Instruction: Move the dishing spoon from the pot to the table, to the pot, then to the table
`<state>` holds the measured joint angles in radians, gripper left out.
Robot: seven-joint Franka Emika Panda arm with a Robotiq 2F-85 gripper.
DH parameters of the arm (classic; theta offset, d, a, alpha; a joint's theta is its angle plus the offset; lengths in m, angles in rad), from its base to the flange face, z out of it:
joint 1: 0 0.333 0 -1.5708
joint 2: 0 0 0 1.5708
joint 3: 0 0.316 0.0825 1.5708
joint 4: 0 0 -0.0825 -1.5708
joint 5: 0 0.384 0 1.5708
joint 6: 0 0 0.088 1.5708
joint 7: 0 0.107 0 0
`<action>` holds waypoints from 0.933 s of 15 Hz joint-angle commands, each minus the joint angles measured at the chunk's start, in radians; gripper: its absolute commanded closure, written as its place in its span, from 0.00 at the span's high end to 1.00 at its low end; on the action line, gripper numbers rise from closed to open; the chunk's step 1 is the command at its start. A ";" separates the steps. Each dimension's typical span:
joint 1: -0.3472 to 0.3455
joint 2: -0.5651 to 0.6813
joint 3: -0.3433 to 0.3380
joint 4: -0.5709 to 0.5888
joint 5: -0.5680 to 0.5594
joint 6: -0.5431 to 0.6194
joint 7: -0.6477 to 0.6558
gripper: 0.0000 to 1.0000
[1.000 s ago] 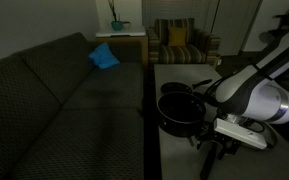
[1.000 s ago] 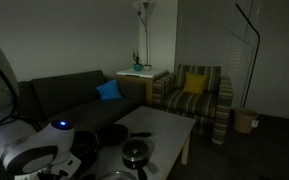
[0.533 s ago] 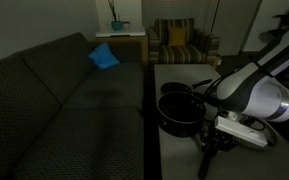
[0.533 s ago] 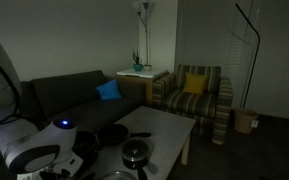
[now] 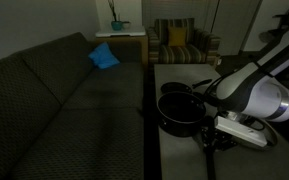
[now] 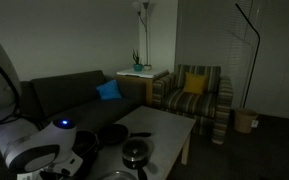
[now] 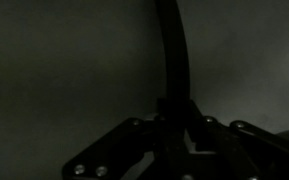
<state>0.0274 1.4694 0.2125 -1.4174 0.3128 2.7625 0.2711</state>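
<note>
Spoon gripped, at table beside pot.
Ext view: gripper (image 5: pixel 215 146) low over table (image 5: pixel 179 72), just right of pot (image 5: pixel 179 110). Ext view: gripper fingers out of frame. Wrist: jaws look closed on spoon (image 7: pixel 172 50) handle; long axis runs straight away from gripper.

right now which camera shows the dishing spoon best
The wrist view: the dishing spoon shows as a slim dark handle running up the frame from the gripper, whose jaws are closed on it. In one exterior view it shows as a dark handle running down from the gripper beside the pot; the other does not show it.
</note>
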 commanded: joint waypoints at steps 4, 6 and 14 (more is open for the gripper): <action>0.019 -0.066 -0.002 -0.071 0.012 0.042 0.053 0.05; 0.034 -0.120 -0.011 -0.132 0.025 0.092 0.103 0.05; 0.156 -0.344 -0.094 -0.378 0.115 0.247 0.259 0.05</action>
<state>0.1318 1.2306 0.1603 -1.6644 0.3888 2.9684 0.4891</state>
